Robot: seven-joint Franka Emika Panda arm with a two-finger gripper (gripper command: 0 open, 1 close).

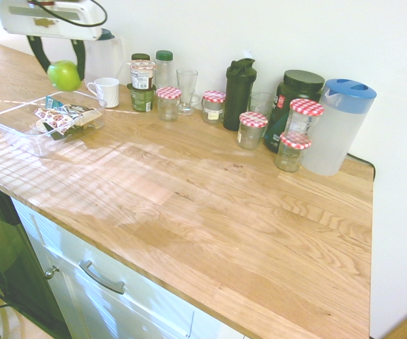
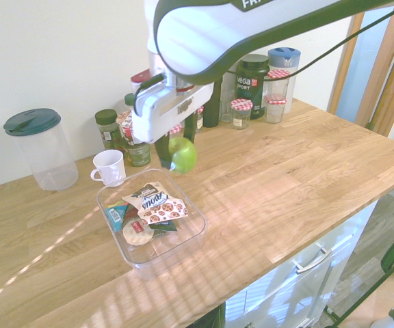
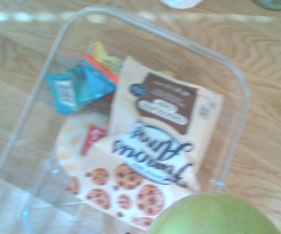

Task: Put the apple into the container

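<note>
In the second exterior view, a tall translucent pitcher (image 2: pixel 46 157) with a dark green lid stands upright at the far left of the wooden tabletop (image 2: pixel 286 184), close to the wall. To its right is a white mug (image 2: pixel 109 168), its handle turned toward the pitcher. Next comes a green-lidded jar (image 2: pixel 108 130), with more jars and tubs grouped just beside it. In front of the mug and these jars sits the container (image 2: pixel 157 263), a clear, open tray with rounded corners. Inside it lie a blue packet (image 2: pixel 115 215), a round pale item (image 2: pixel 137 232) with a red label, and a cream snack packet (image 2: pixel 157 203) printed with cookies. The hand (image 2: pixel 178 149) is pinching the green apple (image 2: pixel 183 156) between its two fingers, holding it up off the tabletop near the container's rim; the apple is not in the tray. Farther right, toward the back, stand a dark shaker bottle (image 2: pixel 212 106), a glass jar (image 2: pixel 240 115) with a red-checked lid, a black tub (image 2: pixel 251 85) lettered Vega Sport, two stacked red-checked-lid jars (image 2: pixel 276 97) and, behind them, a translucent jug (image 2: pixel 291 75) with a blue lid.
</note>
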